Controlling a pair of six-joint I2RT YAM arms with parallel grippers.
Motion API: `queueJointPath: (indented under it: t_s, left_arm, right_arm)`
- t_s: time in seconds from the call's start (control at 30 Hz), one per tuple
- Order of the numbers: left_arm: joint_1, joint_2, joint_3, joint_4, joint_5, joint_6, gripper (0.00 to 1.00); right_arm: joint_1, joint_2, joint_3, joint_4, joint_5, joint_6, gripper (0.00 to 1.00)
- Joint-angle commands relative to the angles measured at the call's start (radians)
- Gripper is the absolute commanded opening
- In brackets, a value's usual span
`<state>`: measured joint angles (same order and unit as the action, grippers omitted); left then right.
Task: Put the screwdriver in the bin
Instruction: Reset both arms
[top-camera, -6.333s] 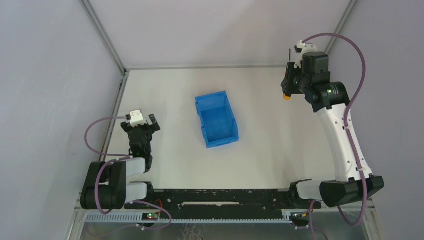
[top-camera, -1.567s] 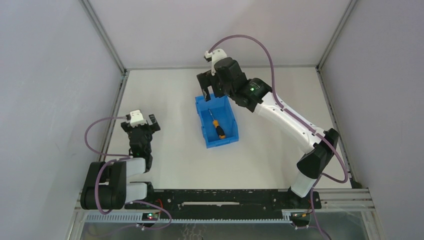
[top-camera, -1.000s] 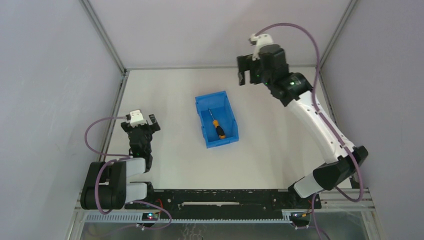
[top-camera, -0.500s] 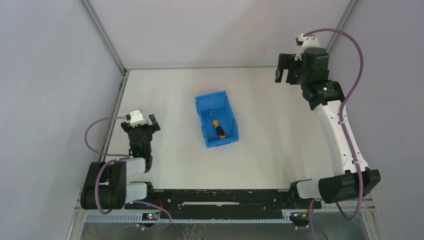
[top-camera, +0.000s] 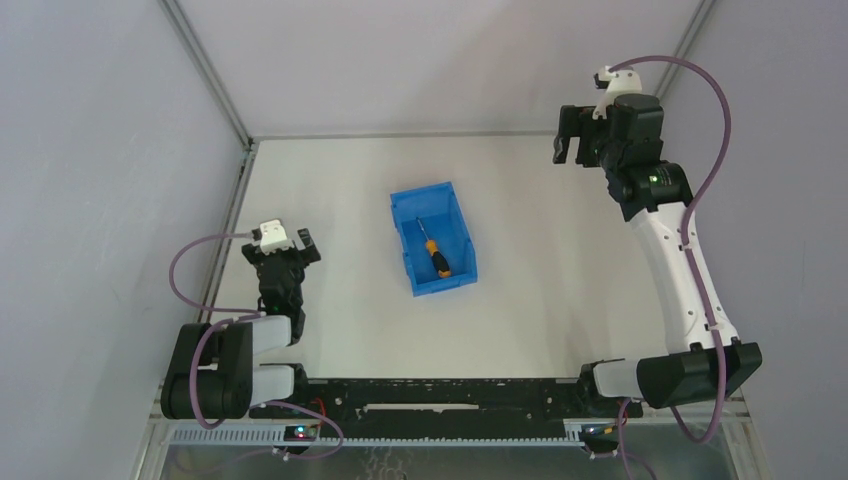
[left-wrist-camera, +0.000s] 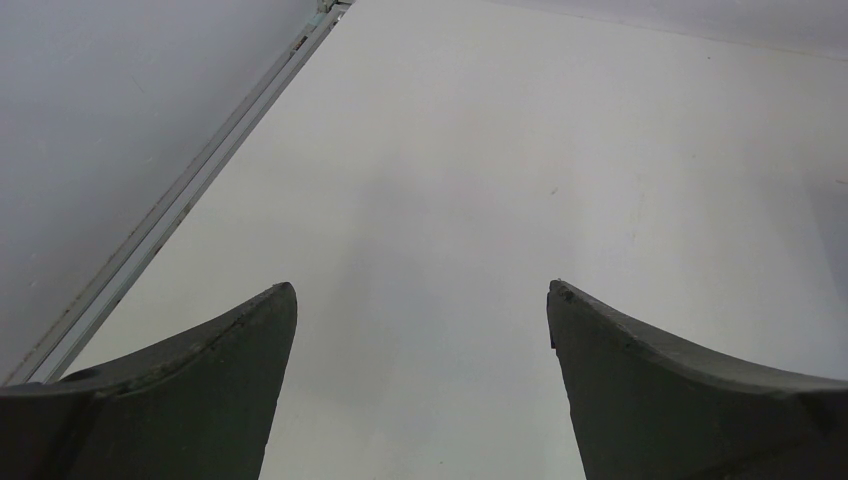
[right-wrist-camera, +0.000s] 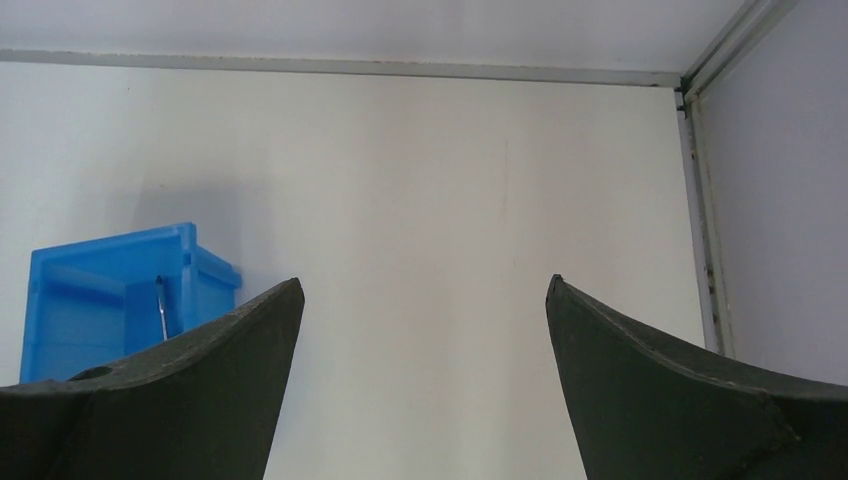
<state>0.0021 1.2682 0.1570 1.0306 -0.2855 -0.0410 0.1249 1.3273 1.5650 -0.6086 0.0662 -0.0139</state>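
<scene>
Finding: the screwdriver (top-camera: 436, 257) lies inside the bin (top-camera: 447, 283), flat on its floor. Its orange and black handle is toward the bin's near end and its thin shaft points to the bin's far end. The long axis runs roughly along the bin's length, slightly skewed. In the right wrist view only part of the shaft (right-wrist-camera: 159, 300) shows inside the bin, the rest hidden behind the gripper's left finger.

Right end effector (top-camera: 568, 148): released, jaws spread wide, nothing between them. It is raised and well apart from the bin, off to the bin's far right. From it the screwdriver lies to the left and nearer the arm bases.

Left end effector (top-camera: 283, 255): released, jaws apart and empty. It sits well to the left of the bin, over bare table (top-camera: 560, 280), and its own camera shows only that surface between the jaws.

Neither arm is clearly the nearer to the bin; you cannot settle this from these views.

Judgement: the placement looks complete. You need no further grasp. If any move is left, it is only the right arm's retreat away from the bin, and nothing stands in that path.
</scene>
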Motion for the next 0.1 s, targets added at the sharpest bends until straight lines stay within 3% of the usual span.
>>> queueJointPath:
  t_s: [0.0,0.07]
  left_arm:
    - [-0.005,-0.007,0.036,0.031,-0.014,0.024,1.0]
    - [-0.005,-0.007,0.035,0.031,-0.014,0.024,1.0]
  right_arm:
    - [-0.004,-0.023,0.003,0.04,0.006,-0.023,1.0]
    - [-0.004,-0.023,0.003,0.039,0.007,-0.023,1.0]
